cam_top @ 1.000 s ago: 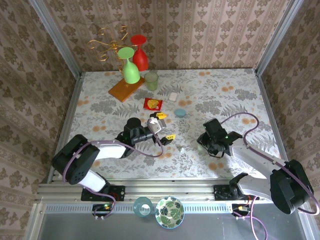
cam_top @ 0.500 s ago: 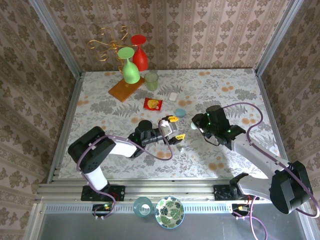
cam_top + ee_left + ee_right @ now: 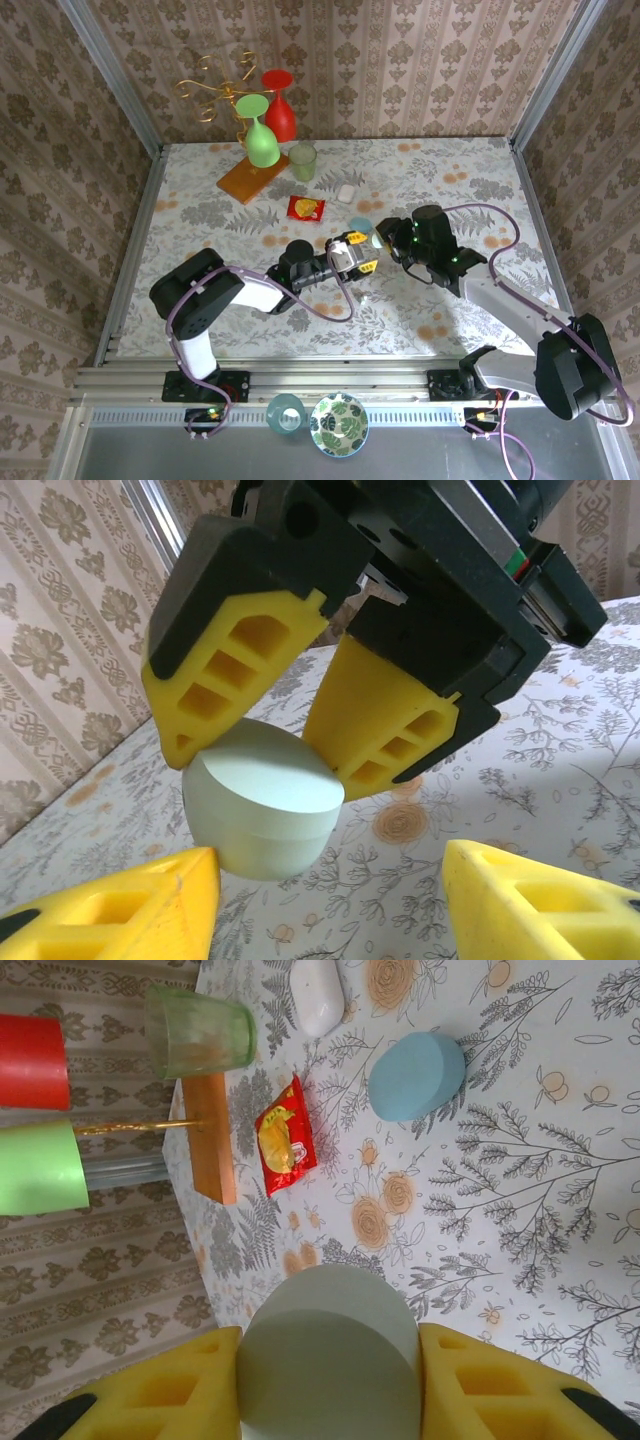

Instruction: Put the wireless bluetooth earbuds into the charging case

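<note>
Covering the whole floor of the cell, the floral table (image 3: 480,180) runs out to metal rails (image 3: 135,240) on the left and right and to patterned walls behind. Its right half and the near strip in front of the arm bases lie open, while the back left corner is crowded. The left arm (image 3: 230,290) and right arm (image 3: 510,305) both reach inward so that their tools meet near the table's middle, well away from every rail. In the crowded corner a wooden board (image 3: 252,178) carries a gold wire rack (image 3: 215,85), with a red goblet (image 3: 280,110) and a green goblet (image 3: 262,140) at it and a greenish tumbler (image 3: 303,160) just beside. A red snack packet (image 3: 306,207), a white oval piece (image 3: 346,193) and a sky-blue rounded piece (image 3: 361,226) lie apart on the cloth between that corner and the tools, the blue one just behind them. The right gripper (image 3: 383,240) pinches the charging case (image 3: 262,810) between its yellow fingers (image 3: 385,730), holding it clear of the table. The case is a closed, very pale blue puck, flat on its face with smooth rounded sides. The left gripper (image 3: 358,254) faces it with its fingers (image 3: 540,900) spread, one of them in line with the case; whether the nearer one touches it I cannot tell.
</note>
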Controlling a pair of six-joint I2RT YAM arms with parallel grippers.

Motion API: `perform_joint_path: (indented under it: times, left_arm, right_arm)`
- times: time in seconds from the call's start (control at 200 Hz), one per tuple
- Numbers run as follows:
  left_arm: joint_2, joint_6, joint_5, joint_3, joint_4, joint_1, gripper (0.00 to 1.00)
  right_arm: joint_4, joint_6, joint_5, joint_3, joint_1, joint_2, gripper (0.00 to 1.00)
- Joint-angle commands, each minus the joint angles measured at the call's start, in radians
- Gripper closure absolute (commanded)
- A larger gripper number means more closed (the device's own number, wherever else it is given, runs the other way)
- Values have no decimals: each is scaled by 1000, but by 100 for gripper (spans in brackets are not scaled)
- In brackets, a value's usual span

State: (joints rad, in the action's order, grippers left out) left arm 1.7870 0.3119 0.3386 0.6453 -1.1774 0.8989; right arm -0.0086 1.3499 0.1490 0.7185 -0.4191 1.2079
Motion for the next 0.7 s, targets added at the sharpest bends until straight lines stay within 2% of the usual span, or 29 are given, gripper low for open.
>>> perform_joint_path:
  times: [0.0, 0.23, 0.4, 0.695]
  left_arm:
    - [17, 69, -46, 33, -32, 14, 41]
    - [20, 144, -95, 54, 9, 28, 43]
    - [22, 176, -128, 57, 12, 29, 39]
    - [26, 228, -135, 80, 47, 40, 46]
  right_arm:
    - [59, 50, 53, -3, 5, 13, 61]
    - [98, 78, 83, -18, 4, 25, 61]
    - [107, 89, 88, -25, 6, 27, 62]
    - [137, 110, 133, -27, 8, 58, 62]
